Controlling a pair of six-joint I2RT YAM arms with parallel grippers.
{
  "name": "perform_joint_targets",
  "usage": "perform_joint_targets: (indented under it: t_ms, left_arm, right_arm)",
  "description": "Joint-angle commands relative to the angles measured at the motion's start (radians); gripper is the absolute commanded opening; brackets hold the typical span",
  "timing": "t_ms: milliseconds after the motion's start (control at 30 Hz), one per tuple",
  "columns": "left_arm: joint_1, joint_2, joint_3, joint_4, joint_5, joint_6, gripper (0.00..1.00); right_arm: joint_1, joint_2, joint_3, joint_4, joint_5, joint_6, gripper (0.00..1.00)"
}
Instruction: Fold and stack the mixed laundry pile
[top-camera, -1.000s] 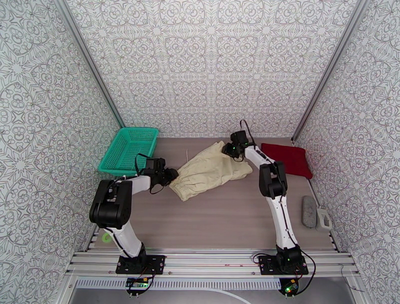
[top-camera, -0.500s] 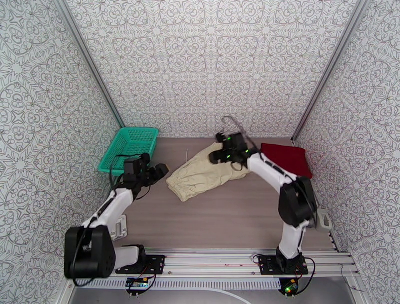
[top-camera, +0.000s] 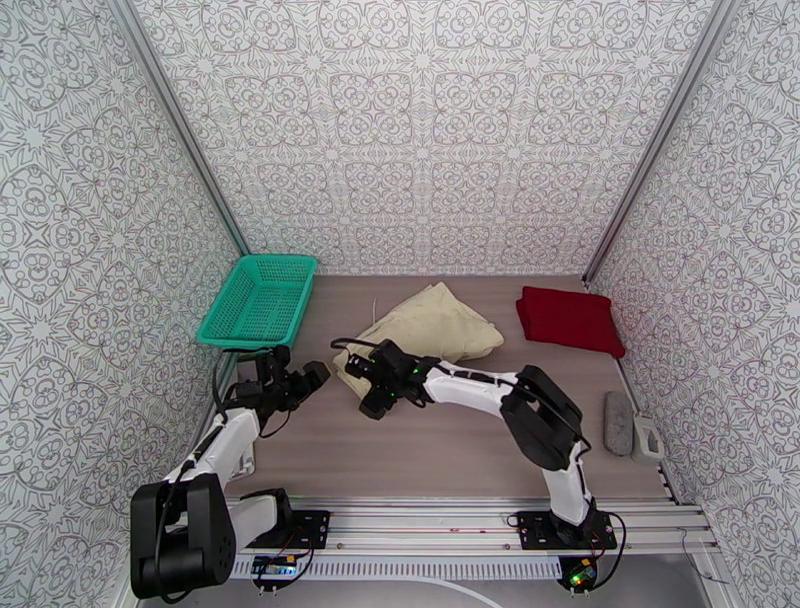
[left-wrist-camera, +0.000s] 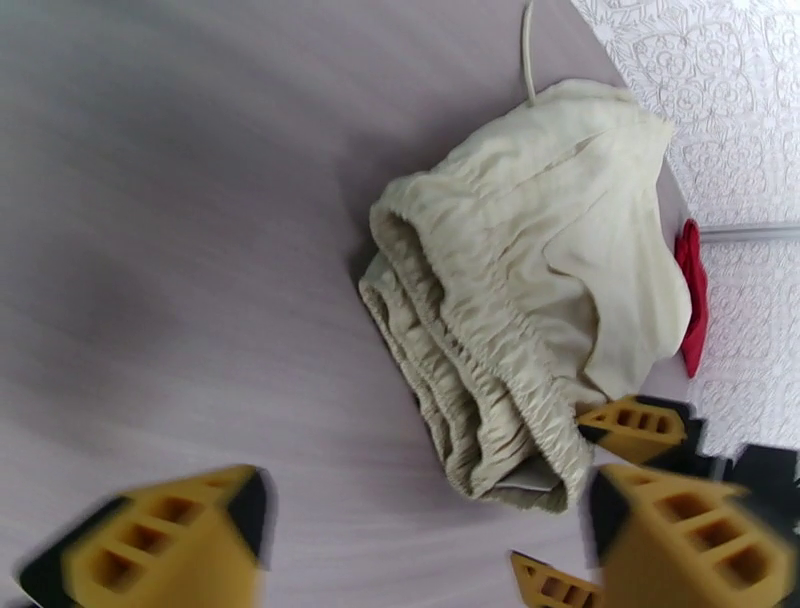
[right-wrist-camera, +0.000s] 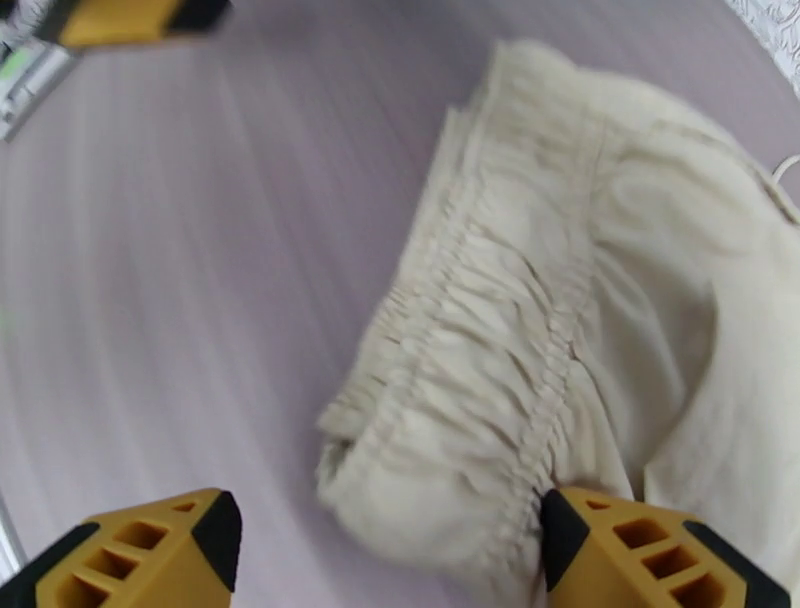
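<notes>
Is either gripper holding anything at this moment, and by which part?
Nothing is held. The left gripper is open over bare table; the right gripper is open, its fingers spread at the gathered waistband of the cream garment, not closed on it.

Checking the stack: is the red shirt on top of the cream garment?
No, the red shirt lies apart, right of the cream garment.

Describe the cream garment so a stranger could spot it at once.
From the teal basket at the far left corner of the table, look right to the middle. The cream garment lies there, loosely bunched, with a gathered waistband at its near-left end. Its neighbour further right, the folded shirt, is dark red.
</notes>
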Motion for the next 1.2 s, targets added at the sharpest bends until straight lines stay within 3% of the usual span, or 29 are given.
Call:
perform_joint_targets:
  t_ms: [0, 133, 300, 400, 533, 800, 1167]
  left_arm:
    - [0.049, 0.007, -0.022, 0.046, 0.039, -0.04, 0.99]
    - [0.127, -0.042, -0.092, 0.141, 0.056, -0.148, 0.99]
    - [0.162, -0.016, -0.069, 0.021, 0.087, -0.131, 0.99]
    - [0.122, -0.019, -0.07, -0.003, 0.048, -0.141, 0.99]
    - [0.068, 0.025, -0.067, 0.006, 0.041, -0.164, 0.97]
    - [-0.103, 0.093, -0.08, 0.155, -0.018, -0.377, 0.97]
    - [-0.289, 0.267, -0.021, 0.448, -0.088, -0.629, 0.99]
  right_arm:
    - [0.024, 0.026, 0.037, -0.018, 0.031, -0.049, 0.83]
    - [0.034, 0.071, 0.042, -0.011, 0.062, -0.054, 0.83]
    - [0.035, 0.131, 0.085, -0.032, 0.063, -0.052, 0.81]
    - [0.035, 0.164, 0.111, -0.05, 0.1, -0.065, 0.74]
    - [0.03, 0.169, 0.115, -0.05, 0.101, -0.062, 0.49]
    - [-0.054, 0.048, 0.014, 0.08, -0.073, 0.034, 0.12]
    - [-0.088, 0.032, -0.013, 0.128, -0.161, 0.046, 0.05]
